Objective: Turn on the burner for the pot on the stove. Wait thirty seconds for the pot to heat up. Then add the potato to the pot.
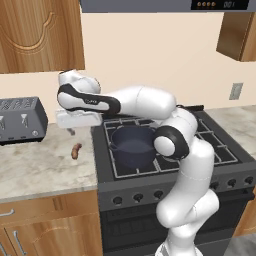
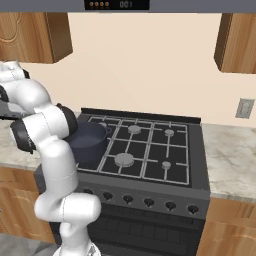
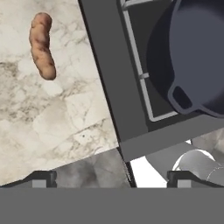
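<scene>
The gripper (image 1: 71,131) hangs spread over the counter (image 1: 40,170) near the stove's (image 1: 150,187) left edge, clear of the pot (image 1: 134,145); the potato (image 1: 76,150) lies apart.

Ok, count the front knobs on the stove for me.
6 visible in the right base view, in a row along the stove's front panel: the leftmost knob to the rightmost knob. The arm may hide more further left.

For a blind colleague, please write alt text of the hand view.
A brown potato lies alone on the marble counter, left of the stove. The dark pot sits on the grate at right, and the open gripper holds nothing.
</scene>
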### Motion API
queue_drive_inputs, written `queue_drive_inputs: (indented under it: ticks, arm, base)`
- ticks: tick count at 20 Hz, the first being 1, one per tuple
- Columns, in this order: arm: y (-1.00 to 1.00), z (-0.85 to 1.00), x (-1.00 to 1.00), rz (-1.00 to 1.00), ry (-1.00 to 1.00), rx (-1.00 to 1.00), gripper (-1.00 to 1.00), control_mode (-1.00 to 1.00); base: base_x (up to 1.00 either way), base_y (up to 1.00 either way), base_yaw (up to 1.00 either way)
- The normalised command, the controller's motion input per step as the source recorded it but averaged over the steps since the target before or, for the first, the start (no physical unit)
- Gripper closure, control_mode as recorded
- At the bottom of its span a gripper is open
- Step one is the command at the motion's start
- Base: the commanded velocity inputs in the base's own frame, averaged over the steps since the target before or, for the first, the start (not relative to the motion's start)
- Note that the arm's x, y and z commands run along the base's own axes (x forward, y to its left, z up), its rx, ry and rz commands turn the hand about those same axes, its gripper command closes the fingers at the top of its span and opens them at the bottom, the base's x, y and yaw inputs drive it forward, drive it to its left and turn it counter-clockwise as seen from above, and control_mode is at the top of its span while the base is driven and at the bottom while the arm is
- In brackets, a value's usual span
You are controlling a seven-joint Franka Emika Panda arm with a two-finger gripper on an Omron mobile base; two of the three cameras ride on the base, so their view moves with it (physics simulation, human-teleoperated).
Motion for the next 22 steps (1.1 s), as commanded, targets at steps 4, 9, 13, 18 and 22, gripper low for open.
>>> queue_drive_inputs:
  ticks: [4,9,13,18,22]
  arm:
    - [0.10,-0.32,0.06,0.00,-0.11,0.00,-1.00,-1.00]
    - [0.07,-0.31,0.17,0.00,-0.12,0.00,-1.00,-1.00]
    - [0.15,-0.21,0.24,0.00,-0.06,0.00,-1.00,-1.00]
    - [0.33,-0.11,0.34,0.00,0.00,0.00,-1.00,-1.00]
    - [0.23,-0.20,0.43,0.00,0.00,0.00,-1.00,-1.00]
  base:
    - [0.00,0.00,0.00]
    - [0.00,0.00,0.00]
    - [0.00,0.00,0.00]
    - [0.00,0.00,0.00]
    - [0.00,0.00,0.00]
